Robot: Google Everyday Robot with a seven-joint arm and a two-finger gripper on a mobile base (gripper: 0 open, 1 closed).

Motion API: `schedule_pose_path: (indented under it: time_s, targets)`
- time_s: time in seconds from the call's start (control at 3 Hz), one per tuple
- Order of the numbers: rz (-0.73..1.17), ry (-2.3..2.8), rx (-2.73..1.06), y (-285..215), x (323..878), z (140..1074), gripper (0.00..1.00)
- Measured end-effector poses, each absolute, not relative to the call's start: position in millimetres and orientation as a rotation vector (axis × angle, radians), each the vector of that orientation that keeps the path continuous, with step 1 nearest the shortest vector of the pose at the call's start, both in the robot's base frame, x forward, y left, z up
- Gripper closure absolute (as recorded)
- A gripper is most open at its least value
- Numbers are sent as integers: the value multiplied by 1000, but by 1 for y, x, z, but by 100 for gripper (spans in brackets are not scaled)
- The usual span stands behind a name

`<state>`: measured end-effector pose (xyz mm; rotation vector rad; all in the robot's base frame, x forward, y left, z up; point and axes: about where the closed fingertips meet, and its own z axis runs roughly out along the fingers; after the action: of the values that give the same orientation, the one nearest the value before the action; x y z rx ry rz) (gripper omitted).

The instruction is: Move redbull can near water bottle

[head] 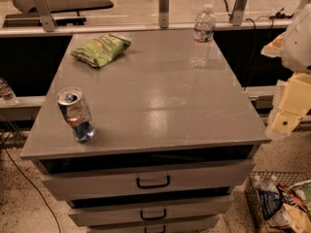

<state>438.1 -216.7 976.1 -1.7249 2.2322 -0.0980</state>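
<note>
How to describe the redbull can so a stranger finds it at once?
On the grey cabinet top, look at the front left corner, far from the gripper at the right. The redbull can stands there: slim, silver-blue metal, unlike the green chip bag and clear water bottle behind.

**Bench surroundings: non-task items**

Grey metal drawer cabinet (160,106), flat top, three drawer fronts visible, each with a black handle (153,182). Green crinkled chip bag (100,49) lies flat at the rear left of the top. Small clear plastic bottle (6,92), partly cut off, stands on the ledge at the left edge. Wire basket (249,198) on the speckled floor, lower right, holds snack packets and bottles. Black cable (24,178) runs across the floor, lower left.
</note>
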Motion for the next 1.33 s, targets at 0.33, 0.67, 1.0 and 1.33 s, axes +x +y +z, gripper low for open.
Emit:
schedule_pose_path:
  time_s: [0.33, 0.67, 1.0, 1.33]
  targets:
    - [-98, 2232, -1725, -217, 438, 976, 0]
    - [-76, 2202, -1726, -210, 443, 975, 0]
    - [56, 2093, -1789, -167, 462, 949, 0]
    - [281, 1914, -1902, -97, 480, 915, 0]
